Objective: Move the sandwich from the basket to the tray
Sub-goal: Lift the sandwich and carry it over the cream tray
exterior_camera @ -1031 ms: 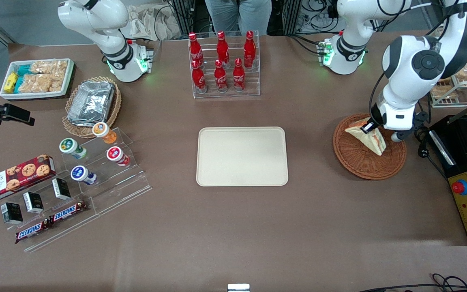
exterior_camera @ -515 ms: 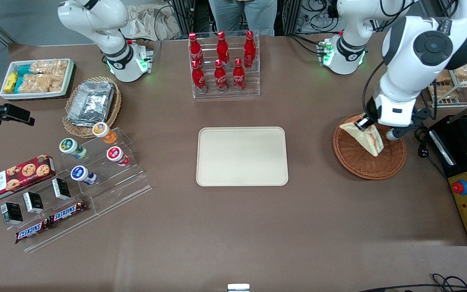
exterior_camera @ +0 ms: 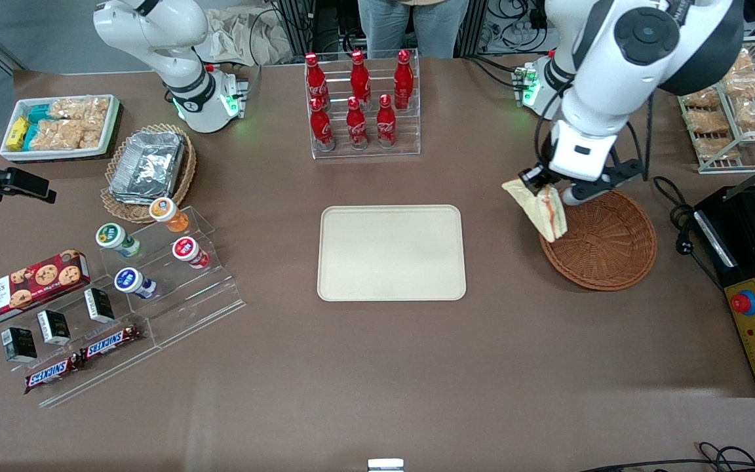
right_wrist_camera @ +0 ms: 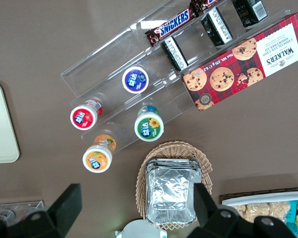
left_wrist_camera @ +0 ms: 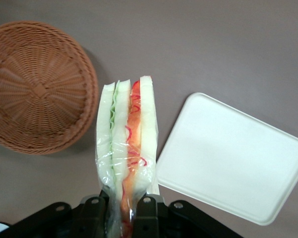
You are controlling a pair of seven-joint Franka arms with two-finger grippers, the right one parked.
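Since 1 second ago the left arm's gripper has risen out of the round reddish-brown woven wicker basket and swung toward the middle of the table, carrying the wrapped triangular white-bread sandwich with it. That wedge, with orange-red and green filling showing at its edge, now hangs in the air over the basket's rim on the side nearest the flat cream-beige rectangular tray, touching neither. The jaws are clamped narrow on 1 end of the sandwich, as the wrist view shows, with the fingers pressing the plastic wrap and the rest of the wedge pointing away from them.

The basket holds nothing now, so the pick looks done and the carry is under way; the tray lies bare and close ahead, with only open brown tabletop between it and the load.

Nothing seems to block that short path. The clear rack of 6 red cola bottles stands farther from the front camera than the tray and well apart from the likely route. A black appliance with a red button sits toward the working arm's end of the table. Held by 1 end only, the soft wedge could sag or slip in its wrap.
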